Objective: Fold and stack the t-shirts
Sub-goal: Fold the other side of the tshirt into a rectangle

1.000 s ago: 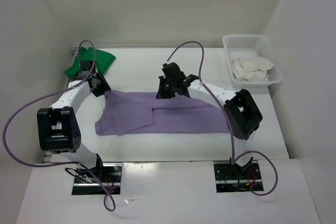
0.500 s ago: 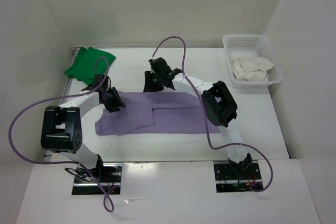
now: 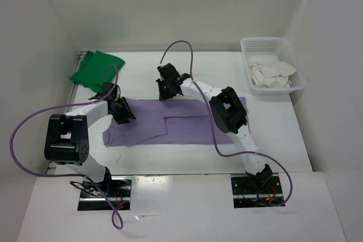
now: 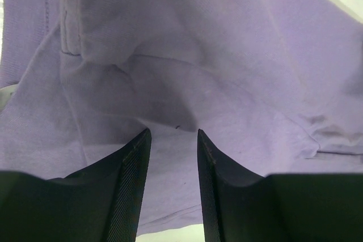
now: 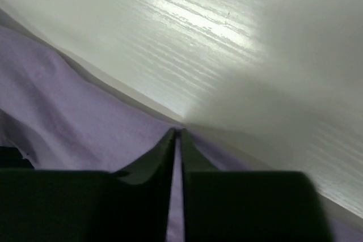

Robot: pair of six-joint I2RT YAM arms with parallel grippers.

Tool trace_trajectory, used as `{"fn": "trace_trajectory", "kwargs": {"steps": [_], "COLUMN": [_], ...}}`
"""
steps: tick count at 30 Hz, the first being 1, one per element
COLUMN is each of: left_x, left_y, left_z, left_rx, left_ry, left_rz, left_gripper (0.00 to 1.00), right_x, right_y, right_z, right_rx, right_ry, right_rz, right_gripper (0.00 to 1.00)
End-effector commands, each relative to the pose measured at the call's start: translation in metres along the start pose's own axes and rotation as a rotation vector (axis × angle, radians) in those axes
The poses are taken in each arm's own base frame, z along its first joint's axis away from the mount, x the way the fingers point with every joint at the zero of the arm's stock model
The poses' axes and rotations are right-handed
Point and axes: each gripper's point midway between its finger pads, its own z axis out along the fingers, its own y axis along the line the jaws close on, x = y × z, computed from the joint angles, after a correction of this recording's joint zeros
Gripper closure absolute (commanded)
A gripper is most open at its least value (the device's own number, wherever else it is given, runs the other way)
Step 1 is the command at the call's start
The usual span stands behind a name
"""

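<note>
The lavender t-shirt (image 3: 181, 120) lies folded lengthwise across the middle of the table. My left gripper (image 3: 122, 111) is open, low over the shirt's left part, and lavender cloth fills the left wrist view (image 4: 187, 55) between and beyond the fingertips (image 4: 173, 135). My right gripper (image 3: 166, 87) is at the shirt's far edge, shut with no cloth between the jaws (image 5: 177, 134). The green t-shirt (image 3: 96, 67) lies folded at the far left corner. The cream-white t-shirt (image 3: 271, 73) lies crumpled in the basket.
A white plastic lattice basket (image 3: 266, 41) stands at the far right corner. White walls close in the table at the back and on both sides. Purple cables arc above both arms.
My right gripper has moved left and towards the back along the shirt's far edge. My left gripper has moved from the shirt's left edge in onto the cloth.
</note>
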Motion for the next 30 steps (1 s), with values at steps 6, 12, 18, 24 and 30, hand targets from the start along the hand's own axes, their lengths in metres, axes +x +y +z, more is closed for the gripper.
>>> {"fn": "trace_trajectory", "kwargs": {"steps": [6, 12, 18, 24, 30], "left_x": [0.008, 0.01, 0.004, 0.004, 0.006], "left_y": [0.023, 0.025, 0.022, 0.022, 0.022], "left_z": [0.006, 0.005, 0.001, 0.001, 0.005], "left_rx": [-0.07, -0.074, -0.054, -0.049, -0.047], "left_ry": [0.022, 0.03, 0.009, 0.001, 0.013], "left_rz": [-0.044, -0.036, -0.04, -0.038, -0.049], "left_gripper": [0.54, 0.54, 0.54, 0.54, 0.54], "right_x": [-0.044, -0.057, -0.039, -0.008, 0.012], "right_y": [-0.025, -0.029, 0.013, 0.026, 0.023], "right_z": [-0.012, -0.029, -0.029, -0.012, 0.005], "right_rx": [0.067, -0.037, -0.275, -0.305, -0.269], "right_ry": [-0.108, -0.121, -0.005, 0.084, 0.124], "right_rz": [0.096, 0.116, 0.019, -0.025, -0.035], "right_gripper": [1.0, 0.82, 0.45, 0.48, 0.49]}}
